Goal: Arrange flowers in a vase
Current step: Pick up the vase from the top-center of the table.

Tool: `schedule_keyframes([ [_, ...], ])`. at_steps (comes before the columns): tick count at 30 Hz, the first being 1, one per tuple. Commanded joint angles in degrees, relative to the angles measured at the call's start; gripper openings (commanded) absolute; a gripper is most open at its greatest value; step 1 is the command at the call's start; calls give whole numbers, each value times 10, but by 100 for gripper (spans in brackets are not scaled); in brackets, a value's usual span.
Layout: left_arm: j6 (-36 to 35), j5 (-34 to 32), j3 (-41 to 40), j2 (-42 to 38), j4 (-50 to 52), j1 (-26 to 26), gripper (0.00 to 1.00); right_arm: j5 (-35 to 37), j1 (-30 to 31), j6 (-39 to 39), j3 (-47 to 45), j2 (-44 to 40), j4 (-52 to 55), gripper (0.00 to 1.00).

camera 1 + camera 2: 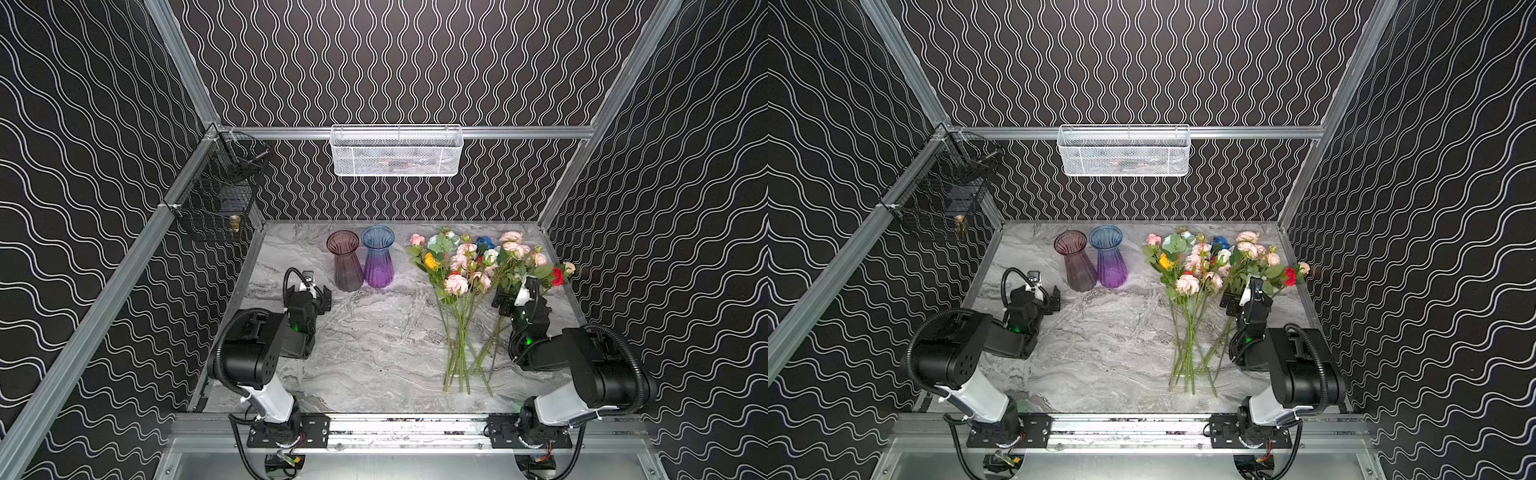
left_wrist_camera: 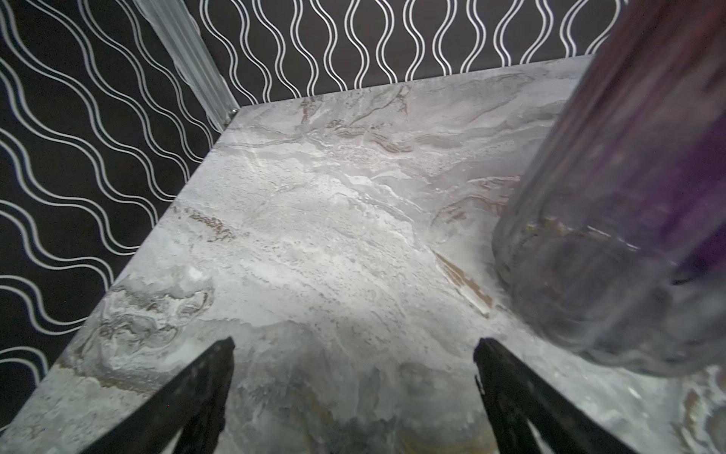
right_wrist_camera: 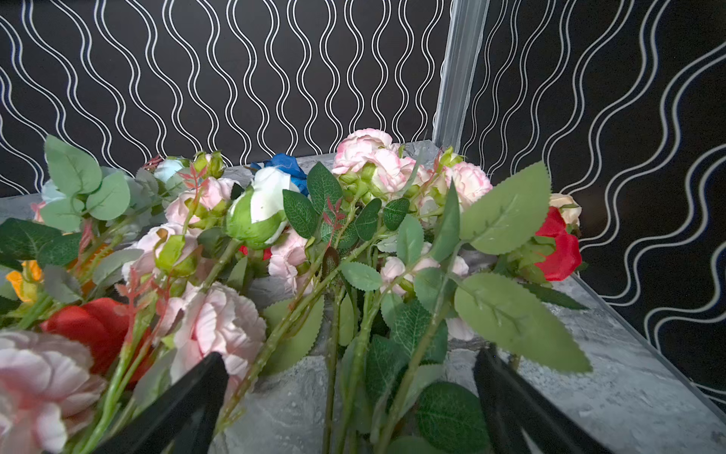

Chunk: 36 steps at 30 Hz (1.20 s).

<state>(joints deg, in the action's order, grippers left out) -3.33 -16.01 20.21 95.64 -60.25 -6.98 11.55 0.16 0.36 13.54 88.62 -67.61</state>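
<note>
Our flowers (image 1: 457, 284) lie in a heap on the tabletop (image 1: 374, 353), right of the blue vase (image 1: 377, 257), stems pointing back at us, which we think makes them easy to pick up. The blue vase and the pink vase (image 1: 344, 262) just left of it stand up, mouths open, ready for stems. Our left fingers (image 2: 196, 389), left of the blue vase, and our right fingers (image 3: 188, 397), over the stems right of it, are spread wide and hold nothing; we see no words to read.
</note>
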Motion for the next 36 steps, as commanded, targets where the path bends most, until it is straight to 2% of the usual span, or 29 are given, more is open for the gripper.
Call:
schedule_keyframes([
  [1,-5,1,-1,-3,-16,0,99,5,0,-8,3,0,-32,99],
  [36,-8,-2,-3,-2,-19,-3,99,-1,-1,-4,6,0,-28,99],
])
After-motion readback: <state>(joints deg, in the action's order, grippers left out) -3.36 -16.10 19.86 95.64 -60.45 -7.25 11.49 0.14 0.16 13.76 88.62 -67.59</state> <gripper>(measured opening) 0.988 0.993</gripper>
